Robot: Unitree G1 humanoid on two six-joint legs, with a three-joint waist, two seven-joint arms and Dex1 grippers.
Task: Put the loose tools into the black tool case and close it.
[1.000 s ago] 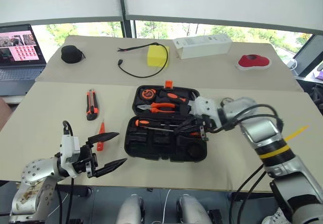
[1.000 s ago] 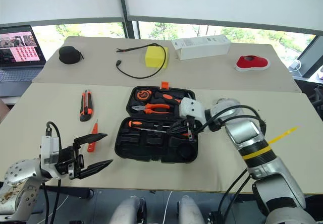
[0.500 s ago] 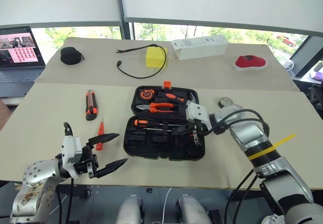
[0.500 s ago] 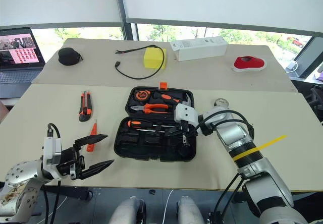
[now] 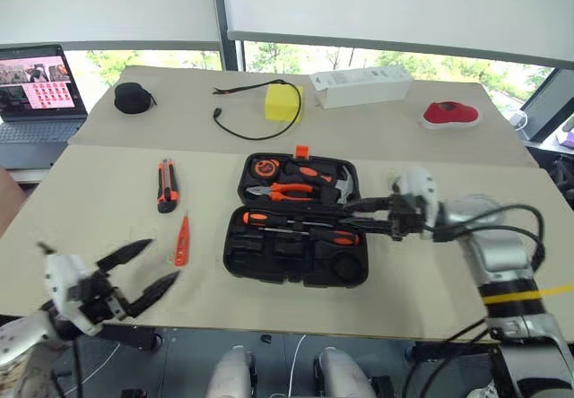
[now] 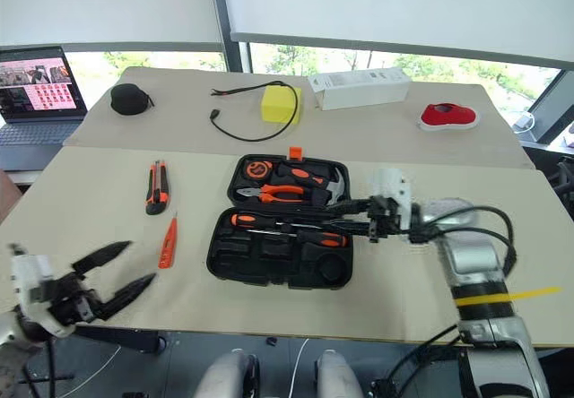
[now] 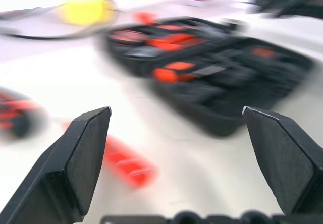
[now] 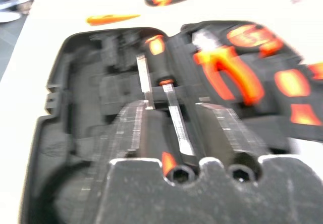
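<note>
Two long screwdrivers (image 5: 300,228) lie in the moulded case (image 5: 296,259).

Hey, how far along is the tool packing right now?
Done: two screwdrivers lie in the open black tool case. In hand: nothing; the right gripper is open at the case's right side, the left gripper open near the front edge. Left: the utility knife, tester screwdriver and roll of tape on the table, then closing the case.
</note>
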